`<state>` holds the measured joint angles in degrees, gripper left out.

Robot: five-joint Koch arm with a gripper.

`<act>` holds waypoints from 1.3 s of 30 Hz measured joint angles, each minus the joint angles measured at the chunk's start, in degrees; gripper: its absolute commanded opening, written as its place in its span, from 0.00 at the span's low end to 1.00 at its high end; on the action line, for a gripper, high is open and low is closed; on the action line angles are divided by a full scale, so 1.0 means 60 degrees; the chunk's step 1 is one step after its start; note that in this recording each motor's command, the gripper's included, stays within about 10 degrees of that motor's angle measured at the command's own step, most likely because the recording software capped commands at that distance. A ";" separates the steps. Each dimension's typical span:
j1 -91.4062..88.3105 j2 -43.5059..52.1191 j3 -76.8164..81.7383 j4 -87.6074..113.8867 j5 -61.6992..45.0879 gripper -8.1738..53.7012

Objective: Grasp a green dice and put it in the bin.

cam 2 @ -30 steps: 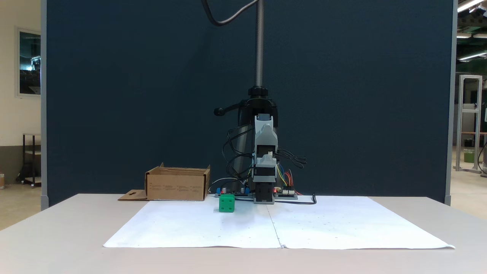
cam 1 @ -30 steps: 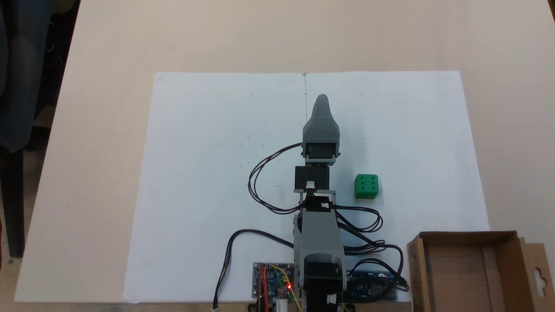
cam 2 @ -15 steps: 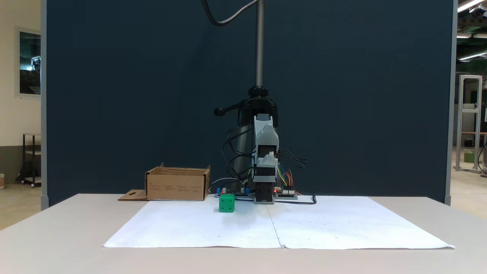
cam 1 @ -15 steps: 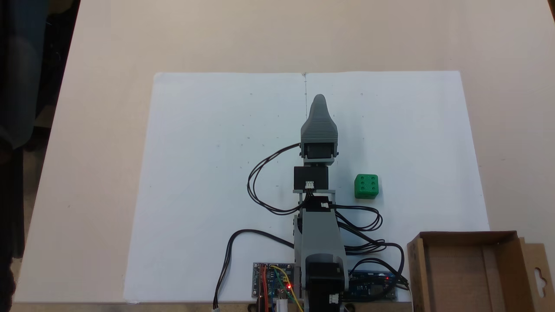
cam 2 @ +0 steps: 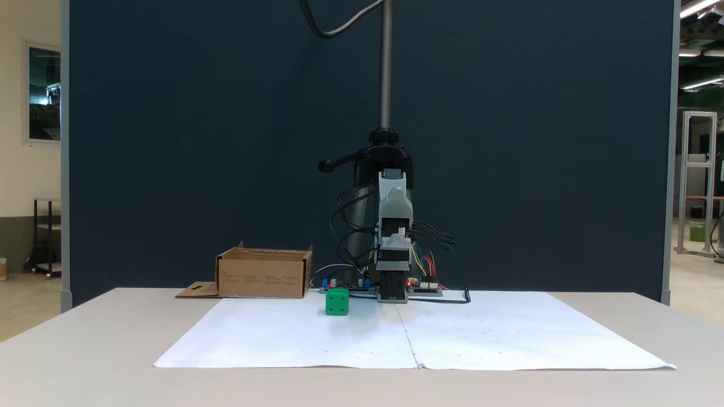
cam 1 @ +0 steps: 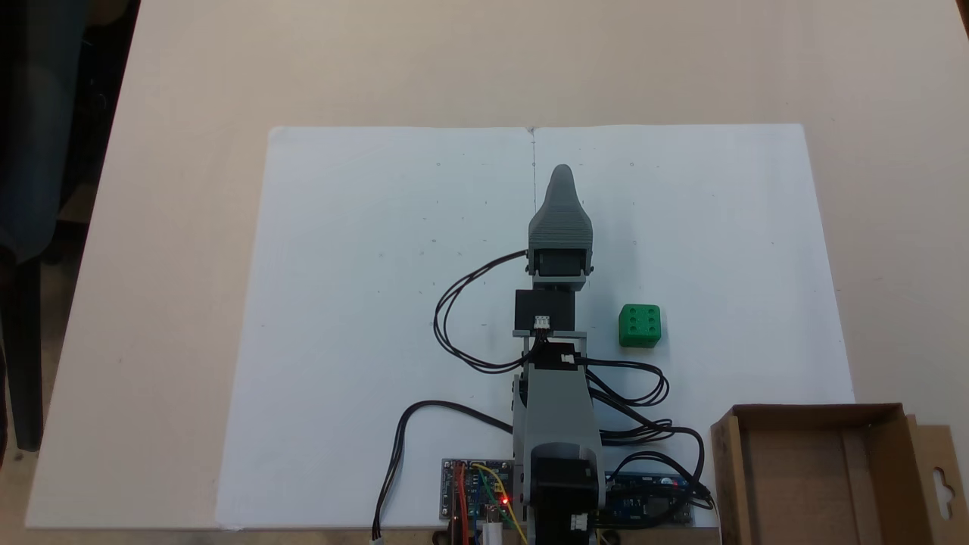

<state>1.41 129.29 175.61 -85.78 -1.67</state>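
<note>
First, swing the gripper [cam 1: 561, 175] toward the dice [cam 1: 640, 325], lying on the paper [cam 1: 363, 303] behind it and to its right, well apart; jaw state impossible to tell. Open wide before descending.

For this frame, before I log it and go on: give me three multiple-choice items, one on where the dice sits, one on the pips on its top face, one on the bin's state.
1. In the top-down fixed view, the green dice lies:
A. inside the bin
B. on the white paper, right of the arm
C. between the gripper's jaws

2. Pips on its top face:
A. two
B. four
C. six

3. The bin is:
A. open-topped with nothing in it
B. closed by a lid
C. tipped on its side

Answers: B, the dice rests on the white paper, apart from the arm; C, two rows of three show; A, its bare cardboard floor shows.
</note>
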 measured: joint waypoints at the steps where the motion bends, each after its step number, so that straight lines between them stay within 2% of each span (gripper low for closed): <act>1: 0.0000 0.0000 0.0000 0.0000 0.0000 0.85; 16: 0.0000 0.0000 -0.0073 0.0806 0.0000 0.83; 22: 0.0000 0.0000 -0.0586 0.3486 0.0000 0.83; 35: 0.1421 0.0000 -0.4600 1.1455 0.0000 0.83; 39: 0.2241 0.0000 -0.5391 1.3916 0.0703 0.83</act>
<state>14.85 129.29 143.26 -2.29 2.55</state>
